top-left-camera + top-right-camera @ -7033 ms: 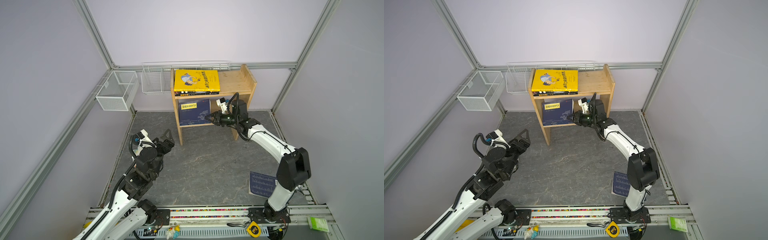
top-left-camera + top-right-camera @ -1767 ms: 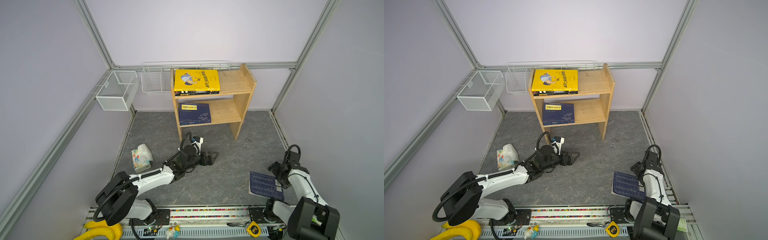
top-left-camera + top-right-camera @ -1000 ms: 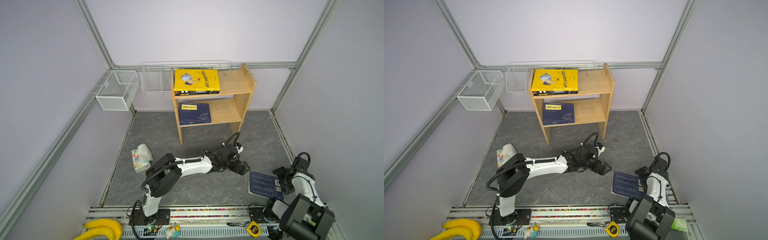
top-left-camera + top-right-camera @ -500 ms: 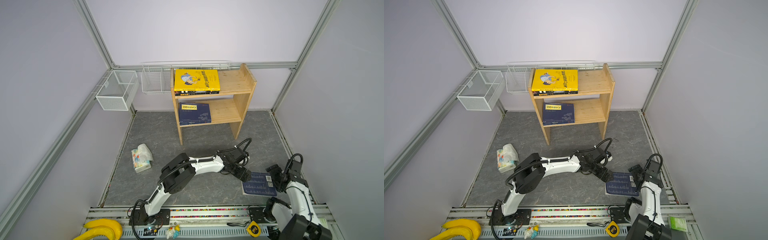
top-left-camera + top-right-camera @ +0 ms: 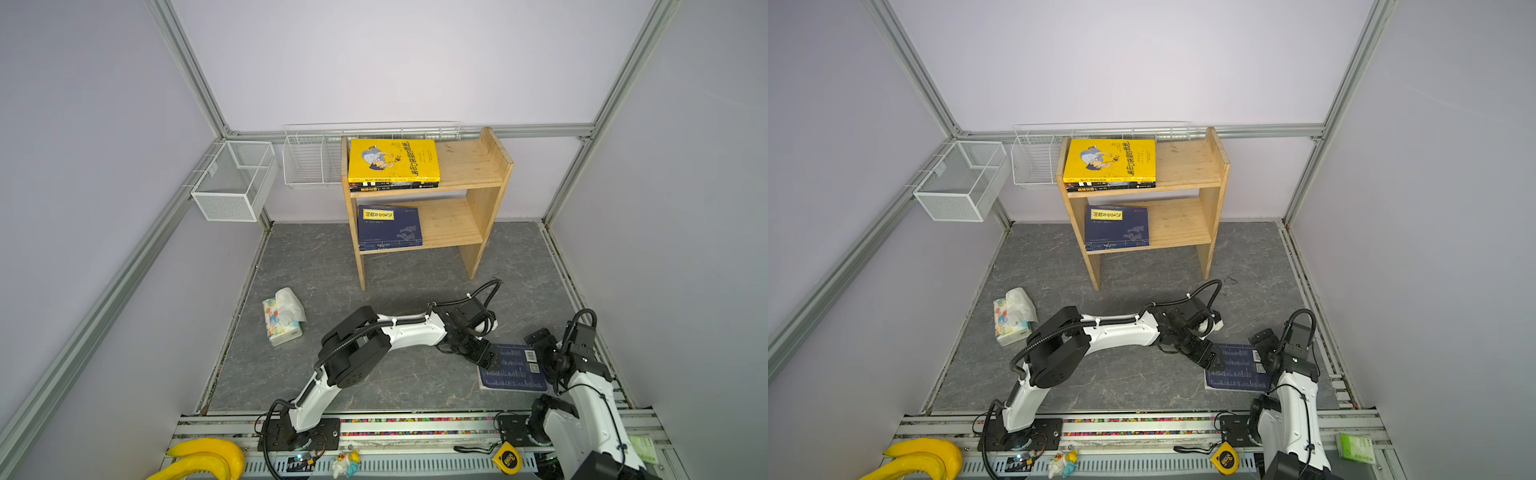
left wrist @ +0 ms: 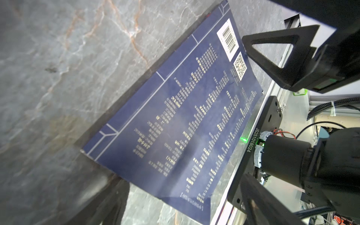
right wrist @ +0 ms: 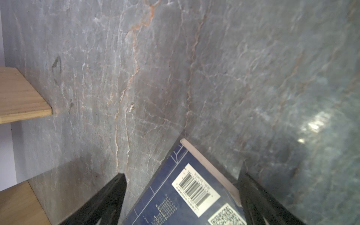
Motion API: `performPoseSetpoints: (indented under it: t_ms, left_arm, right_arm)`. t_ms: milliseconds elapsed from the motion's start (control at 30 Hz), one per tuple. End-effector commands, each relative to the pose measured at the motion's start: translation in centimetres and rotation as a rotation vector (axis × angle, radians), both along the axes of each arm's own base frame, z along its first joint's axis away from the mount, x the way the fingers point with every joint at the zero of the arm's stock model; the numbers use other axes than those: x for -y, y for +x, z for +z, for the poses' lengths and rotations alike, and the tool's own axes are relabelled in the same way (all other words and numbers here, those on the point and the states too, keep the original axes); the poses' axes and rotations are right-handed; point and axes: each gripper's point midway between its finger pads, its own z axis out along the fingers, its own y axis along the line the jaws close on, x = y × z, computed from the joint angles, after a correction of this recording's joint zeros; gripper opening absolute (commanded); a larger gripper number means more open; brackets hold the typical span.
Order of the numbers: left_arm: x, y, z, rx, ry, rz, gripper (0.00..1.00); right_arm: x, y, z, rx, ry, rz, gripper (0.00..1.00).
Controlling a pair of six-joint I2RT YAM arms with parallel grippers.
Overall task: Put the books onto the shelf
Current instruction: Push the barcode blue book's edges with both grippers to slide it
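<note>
A navy book (image 5: 513,370) lies flat, back cover up, on the grey surface (image 5: 415,382) at front right, well apart from the pine shelf (image 5: 478,216). The left gripper (image 5: 485,359) reaches across to the book's left edge, jaws spread wide, holding nothing. The right gripper (image 7: 182,173) straddles the barcode corner, also wide apart and empty. A yellow book (image 5: 392,160) tops the upper-tier stack; another navy book (image 5: 388,228) lies on the lower tier

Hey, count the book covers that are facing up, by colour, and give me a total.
Yellow: 1, the yellow book on the shelf top.
Navy: 2, the lower-tier navy book and the floor navy book.
Total: 3
</note>
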Motion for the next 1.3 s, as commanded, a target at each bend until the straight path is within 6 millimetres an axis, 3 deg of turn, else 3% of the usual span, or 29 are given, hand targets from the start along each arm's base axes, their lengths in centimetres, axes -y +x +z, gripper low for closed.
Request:
performPoseSetpoints:
  t_ms: [0,133,433,700,867,1067,1267]
  left_arm:
    - [-0.7,1.2,-1.8,-0.029,0.051,0.054,0.9]
    - [-1.8,4.0,-2.1,-0.065,0.02,0.152,0.9]
    - [-5.4,8.6,0.9,0.046,-0.046,0.352,0.9]
    - [-10.9,10.5,-0.1,0.191,0.109,0.526,0.9]
    - [-14.1,10.7,-1.2,0.21,0.196,0.637,0.9]
    - [-13.9,9.8,-3.8,0.115,0.216,0.65,0.86]
    - [-12.9,10.0,-3.6,0.094,0.201,0.627,0.81]
  right_arm:
    - [-3.9,-2.7,-2.6,-0.122,0.144,0.043,0.93]
    - [-5.3,-1.6,-2.1,-0.109,0.121,0.085,0.94]
    - [-10.6,0.6,-1.6,-0.115,0.046,0.25,0.93]
    - [-15.1,3.8,-0.2,-0.115,-0.077,0.42,0.92]
    - [-15.7,5.4,0.8,-0.106,-0.166,0.551,0.92]
    - [-16.0,5.0,1.1,-0.14,-0.24,0.745,0.92]
    - [-16.2,3.4,-1.3,-0.206,-0.205,0.86,0.97]
